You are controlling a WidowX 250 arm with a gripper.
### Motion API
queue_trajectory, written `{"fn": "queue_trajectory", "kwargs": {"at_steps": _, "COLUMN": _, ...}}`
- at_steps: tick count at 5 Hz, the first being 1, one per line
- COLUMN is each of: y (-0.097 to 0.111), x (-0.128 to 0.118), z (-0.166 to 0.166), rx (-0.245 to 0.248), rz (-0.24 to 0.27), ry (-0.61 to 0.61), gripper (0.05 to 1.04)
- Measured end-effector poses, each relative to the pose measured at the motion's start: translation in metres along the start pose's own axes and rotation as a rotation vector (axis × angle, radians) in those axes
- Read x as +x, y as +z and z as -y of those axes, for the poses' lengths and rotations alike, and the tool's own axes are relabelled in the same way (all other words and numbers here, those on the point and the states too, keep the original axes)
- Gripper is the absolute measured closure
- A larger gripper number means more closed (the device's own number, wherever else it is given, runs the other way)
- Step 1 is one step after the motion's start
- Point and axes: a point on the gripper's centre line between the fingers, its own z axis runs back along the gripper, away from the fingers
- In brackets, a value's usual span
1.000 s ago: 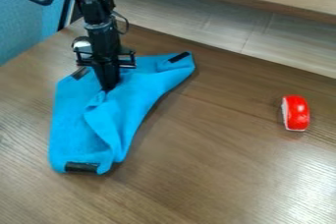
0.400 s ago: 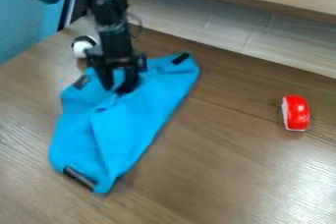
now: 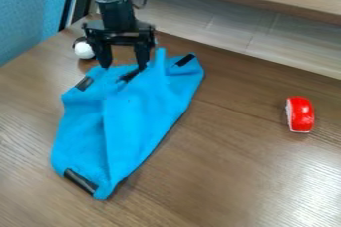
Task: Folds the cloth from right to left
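Claw spread over the blue cloth
The claw (image 3: 122, 65) hangs at the upper edge of the cloth (image 3: 136, 114), which lies rumpled on the table (image 3: 246, 171); one fingertip possibly touches it.

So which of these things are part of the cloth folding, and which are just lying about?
Part of the job:
- the blue cloth with black patches at its corners, lying rumpled
- the black gripper, open at the cloth's far end

Just lying about:
- the red and white object, off to the side
- the round white thing, near the gripper
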Motion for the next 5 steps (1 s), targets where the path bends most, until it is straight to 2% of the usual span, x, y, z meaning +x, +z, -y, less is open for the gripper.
{"fn": "queue_trajectory", "kwargs": {"at_steps": 2, "y": 0.004, "x": 0.000, "z": 0.003, "rx": -0.010, "rz": 0.004, "ry": 0.004, "gripper": 0.084}}
{"fn": "queue_trajectory", "kwargs": {"at_steps": 4, "y": 0.042, "x": 0.000, "z": 0.007, "rx": -0.033, "rz": 0.104, "ry": 0.027, "gripper": 0.084}}
{"fn": "queue_trajectory", "kwargs": {"at_steps": 5, "y": 0.056, "x": 0.000, "z": 0.006, "rx": -0.048, "rz": 0.137, "ry": 0.044, "gripper": 0.084}}
